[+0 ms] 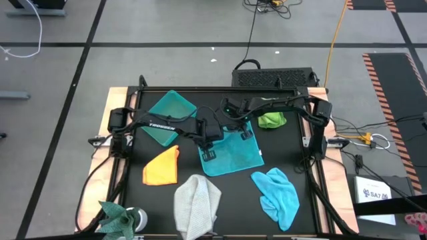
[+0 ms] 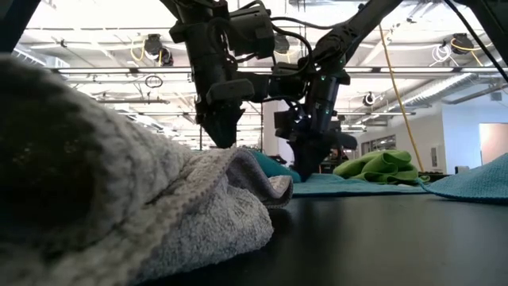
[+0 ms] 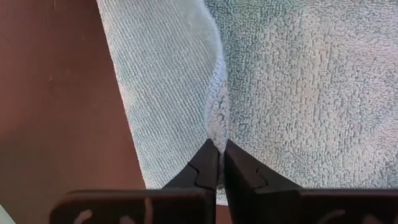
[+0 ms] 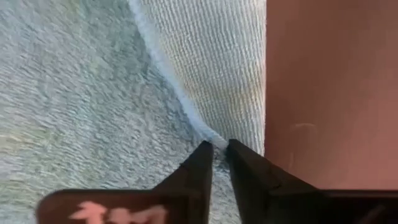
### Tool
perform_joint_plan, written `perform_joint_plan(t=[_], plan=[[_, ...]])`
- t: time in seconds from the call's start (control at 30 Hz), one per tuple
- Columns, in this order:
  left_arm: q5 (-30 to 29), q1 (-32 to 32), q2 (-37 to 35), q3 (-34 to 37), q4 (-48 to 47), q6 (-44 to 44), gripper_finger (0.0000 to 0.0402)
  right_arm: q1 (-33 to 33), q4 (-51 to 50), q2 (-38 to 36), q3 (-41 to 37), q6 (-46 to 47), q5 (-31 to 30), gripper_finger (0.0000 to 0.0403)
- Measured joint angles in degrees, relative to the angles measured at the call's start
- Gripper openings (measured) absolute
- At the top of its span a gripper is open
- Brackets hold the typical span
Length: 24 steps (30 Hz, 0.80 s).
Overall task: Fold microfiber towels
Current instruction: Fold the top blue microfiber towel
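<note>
The teal towel (image 1: pixel 233 157) lies spread on the black table, between both arms. My left gripper (image 1: pixel 208 153) is shut on the towel's left side, where it also shows in the left wrist view (image 3: pixel 221 146). My right gripper (image 1: pixel 245 133) is shut on the towel's far side, as its wrist view (image 4: pixel 219 148) shows. In the low view both grippers (image 2: pixel 225 135) (image 2: pixel 309 163) point steeply down at the table. The orange towel (image 1: pixel 161 167), grey towel (image 1: pixel 197 203), light blue towel (image 1: pixel 277 193) and lime green towel (image 1: pixel 271 120) lie around, touched by neither gripper. My left gripper pinches a raised ridge of the teal towel's edge (image 3: pixel 216 127) between its two fingers, coming steeply from above. Beside the ridge a flap of the cloth is turned over, underside up. The rest of the towel lies on the table. My right gripper pinches the teal towel's hemmed edge (image 4: pixel 214 138) between its two fingertips, coming steeply from above. The hem runs away from the fingers, with a turned-over strip beside it. The towel lies on the table.
A rigid teal bin (image 1: pixel 171 115) stands at the far left of the table, close behind my left arm. A dark green spiky thing (image 1: pixel 117 217) sits at the near left corner. The grey towel (image 2: pixel 119 199) fills the low view's foreground.
</note>
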<state>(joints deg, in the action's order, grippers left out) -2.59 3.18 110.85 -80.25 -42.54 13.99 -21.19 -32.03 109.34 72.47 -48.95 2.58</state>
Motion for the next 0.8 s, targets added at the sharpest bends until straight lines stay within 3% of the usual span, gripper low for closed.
perform_joint_plan(t=[0.1, 0.37, 0.8], plan=[[0.00, 0.00, 0.00, 0.00, 0.00, -0.16, 0.0006, 0.23, 0.11, 0.00, 0.00, -0.99, -2.33, 0.0007], [-0.24, 0.02, 0.00, 0.00, 0.00, -0.21, 0.0007, 2.18, -0.67, -1.21, -0.04, 0.65, -7.40, 0.0002], [0.76, 0.00, -0.13, -0.09, 0.24, 0.09, 0.0007, 3.58, -6.05, -9.03, -0.04, 10.33, -6.92, 0.0001]])
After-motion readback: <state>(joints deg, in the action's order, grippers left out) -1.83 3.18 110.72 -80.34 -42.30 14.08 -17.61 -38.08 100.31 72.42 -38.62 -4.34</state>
